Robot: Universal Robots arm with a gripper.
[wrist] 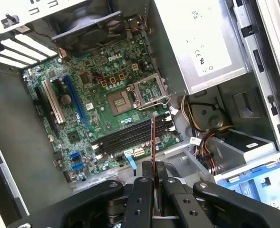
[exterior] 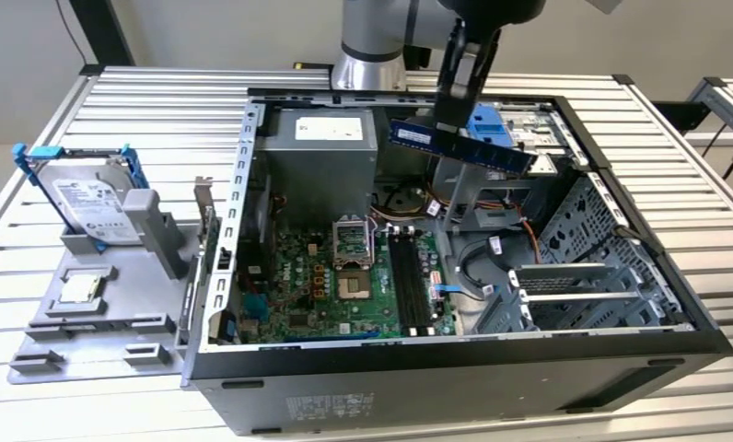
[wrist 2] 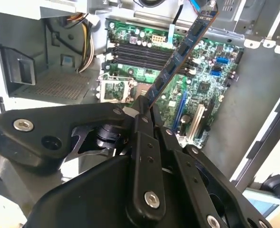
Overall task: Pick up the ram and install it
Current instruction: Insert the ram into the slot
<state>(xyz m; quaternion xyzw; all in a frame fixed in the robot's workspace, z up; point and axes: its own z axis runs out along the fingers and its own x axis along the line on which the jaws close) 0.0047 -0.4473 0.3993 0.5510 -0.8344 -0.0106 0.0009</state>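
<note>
The black two-fingered gripper (exterior: 455, 118) is clenched on the ram (exterior: 465, 145), a long, narrow, thin dark-blue circuit-board stick. It grasps the stick by its upper long edge. This leaves the lower edge bare and facing down, probably so that edge can meet a slot.

The ram hangs in the air over the far part of the open black and grey computer case (exterior: 465, 382). It is just in front of the blue plastic drive bracket (exterior: 490, 124) and well above the green motherboard (exterior: 330, 276). Its end toward the exterior view's right sits a little lower than the other, so it is slightly tilted.

The long black memory slots (exterior: 406, 276) lie nearer and lower, just beside the square metal processor socket (exterior: 348, 253). All of them look empty. They run from near to far while the stick runs across them, so it appears not yet lined up for seating.

In the second wrist view the ram (wrist 2: 182, 52) reaches out from the gripper (wrist 2: 142, 108) over the slots (wrist 2: 144, 52). In the first wrist view the ram (wrist: 153, 140) is seen edge-on.

On the exterior view's left, outside the case, a grey plastic tray (exterior: 47, 354) keeps the other parts apart from the work. These are a silver hard drive in a blue frame (exterior: 90, 198), propped upright, and a small square silver chip (exterior: 82, 288), lying flat.
</note>
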